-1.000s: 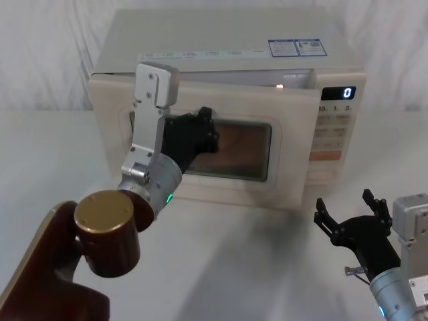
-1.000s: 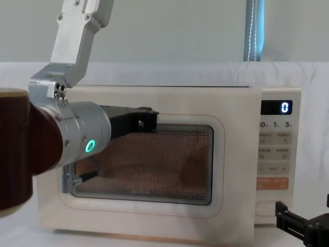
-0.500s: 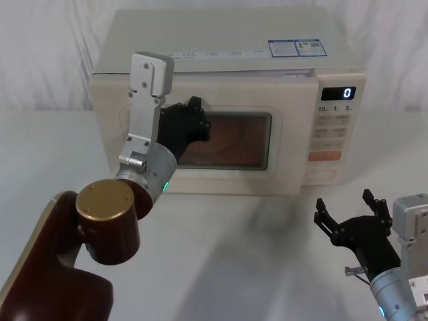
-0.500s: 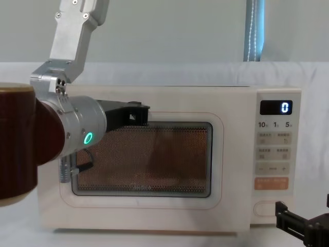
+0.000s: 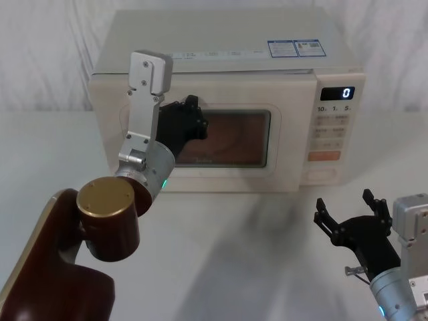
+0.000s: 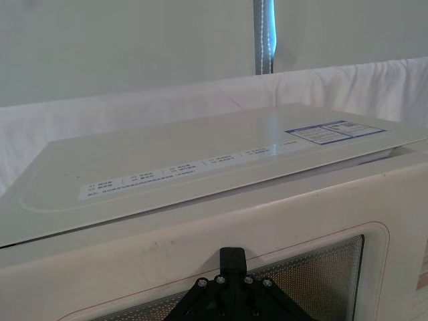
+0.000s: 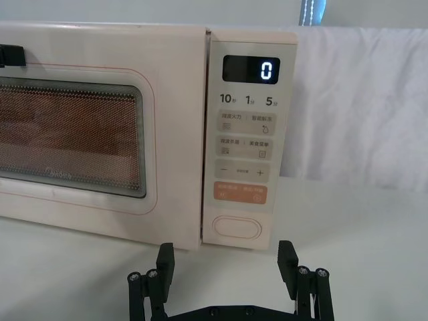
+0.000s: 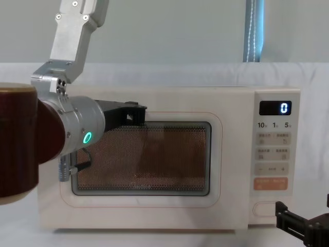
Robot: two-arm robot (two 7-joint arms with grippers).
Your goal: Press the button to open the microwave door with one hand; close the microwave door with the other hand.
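The cream microwave (image 5: 221, 60) stands at the back of the table, its panel showing "0" (image 7: 267, 69). The microwave door (image 5: 289, 137) is almost shut but still slightly ajar. My left gripper (image 5: 196, 122) is shut, and its fingertips press against the upper left of the dark window (image 8: 154, 159); in the left wrist view the gripper (image 6: 232, 259) points at the door's top edge. The wide blank button (image 7: 237, 227) sits at the foot of the panel. My right gripper (image 7: 226, 257) hovers open, low over the table, a short way in front of the button (image 5: 319, 175) and not touching it.
White cloth covers the table (image 5: 254, 261) and hangs behind the microwave. My left arm's brown joint (image 5: 107, 224) rises at the front left. An orange key (image 7: 241, 193) sits just above the button. Bare table lies between the two arms.
The door was ajar a second ago; my left gripper has pushed it back until it is almost shut. The right gripper has not moved.
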